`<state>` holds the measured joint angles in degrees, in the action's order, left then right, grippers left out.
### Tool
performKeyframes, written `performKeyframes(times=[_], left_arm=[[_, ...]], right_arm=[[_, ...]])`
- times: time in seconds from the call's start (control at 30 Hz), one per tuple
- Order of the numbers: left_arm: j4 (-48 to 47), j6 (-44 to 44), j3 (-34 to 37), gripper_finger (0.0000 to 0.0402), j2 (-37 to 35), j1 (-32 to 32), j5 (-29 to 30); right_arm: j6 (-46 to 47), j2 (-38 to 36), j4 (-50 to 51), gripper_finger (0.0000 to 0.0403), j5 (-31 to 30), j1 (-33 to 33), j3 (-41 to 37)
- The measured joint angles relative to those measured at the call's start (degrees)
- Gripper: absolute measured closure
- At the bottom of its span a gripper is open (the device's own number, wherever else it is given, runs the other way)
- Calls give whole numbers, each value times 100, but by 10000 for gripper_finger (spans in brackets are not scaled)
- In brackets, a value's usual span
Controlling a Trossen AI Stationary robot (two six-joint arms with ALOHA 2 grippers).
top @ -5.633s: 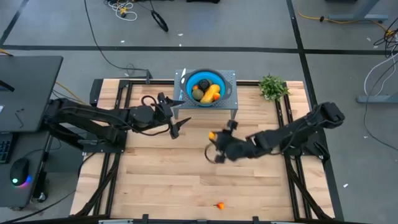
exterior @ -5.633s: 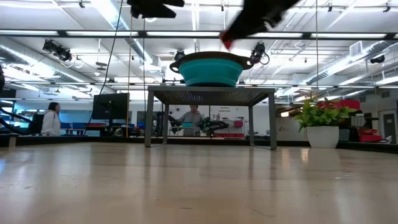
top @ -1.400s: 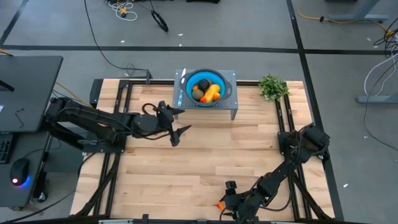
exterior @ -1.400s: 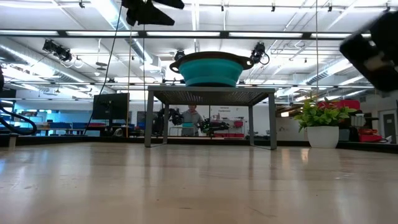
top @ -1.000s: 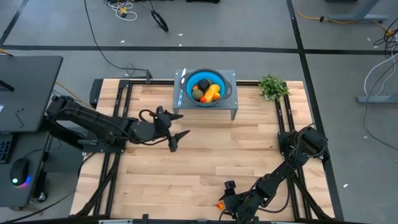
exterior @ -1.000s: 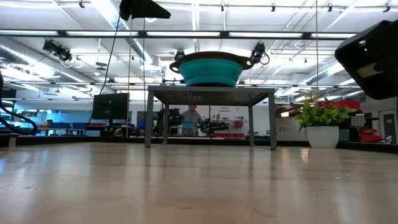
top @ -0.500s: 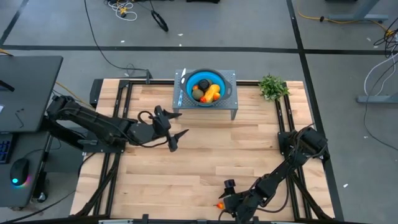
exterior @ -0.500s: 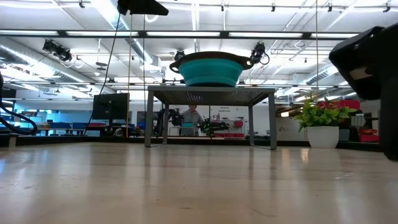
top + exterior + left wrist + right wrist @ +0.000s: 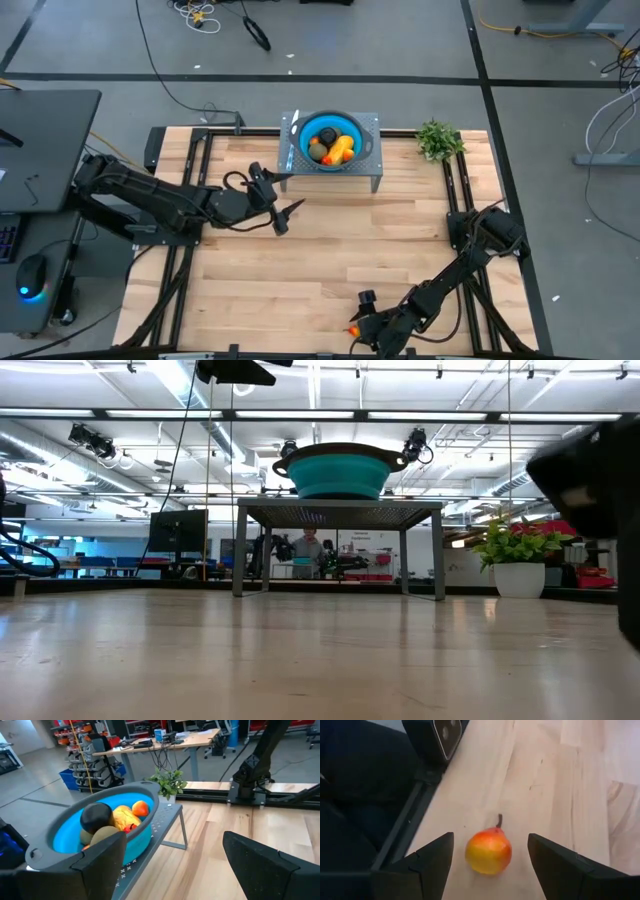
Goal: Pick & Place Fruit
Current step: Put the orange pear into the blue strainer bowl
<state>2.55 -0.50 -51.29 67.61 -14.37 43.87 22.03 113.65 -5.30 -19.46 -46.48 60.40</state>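
Note:
A small orange-red fruit (image 9: pixel 488 852) with a short stem lies on the wood close to the table's near edge (image 9: pixel 352 330). My right gripper (image 9: pixel 490 870) stands open around it, one finger on either side with a gap to each. A blue bowl (image 9: pixel 330 142) sits on a small metal stand (image 9: pixel 372 170) at the table's far middle. It holds a black round fruit (image 9: pixel 96 816), a yellow one (image 9: pixel 122 816), an orange-red one (image 9: pixel 140 808) and an olive-green one (image 9: pixel 105 836). My left gripper (image 9: pixel 286 212) hovers open, left of the stand and above the table.
A leafy green plant in a white pot (image 9: pixel 437 140) stands at the far right. A black camera box (image 9: pixel 442 735) sits at the near edge beside the fruit. Dark rails (image 9: pixel 190 250) run along the table's left and right sides. Bare wood (image 9: pixel 330 250) lies between the arms.
My left gripper has rolled a little about the line it points along, staying beside the stand and open. My right gripper has moved across and down around the fruit, which has not moved.

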Motion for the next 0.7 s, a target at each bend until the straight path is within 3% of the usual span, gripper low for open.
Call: performKeyframes(times=[0.37, 0.7], left_arm=[[-2, 31, 0, 61, 0, 35, -20], [-4, 9, 0, 61, 0, 35, -19]], right_arm=[[103, 210, -28, 139, -48, -4, 2], [104, 214, -28, 179, -57, 0, 2]])
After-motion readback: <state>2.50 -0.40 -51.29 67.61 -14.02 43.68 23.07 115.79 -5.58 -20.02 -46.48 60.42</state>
